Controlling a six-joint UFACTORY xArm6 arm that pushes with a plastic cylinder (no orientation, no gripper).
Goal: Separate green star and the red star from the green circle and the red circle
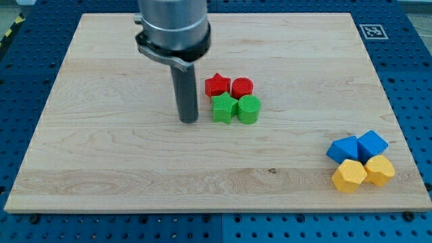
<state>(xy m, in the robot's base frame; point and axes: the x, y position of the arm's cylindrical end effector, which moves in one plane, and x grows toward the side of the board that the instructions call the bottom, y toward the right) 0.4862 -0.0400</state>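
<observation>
My tip (189,121) stands straight up and down on the wooden board (101,148), just left of the green star (223,108) and not quite touching it. It is a plain rod, with nothing to open or pinch.

The red star (217,84), red circle (242,87), green star and green circle (248,109) sit bunched in a tight square near the middle of the board, stars on the left, circles on the right, reds farther away.

Two blue blocks (358,146) and two yellow blocks (363,173) huddle at the near right corner.

The board lies on a blue table with small holes (412,81). A black and white square tag (372,31) sits at the far right corner; I cannot read it
</observation>
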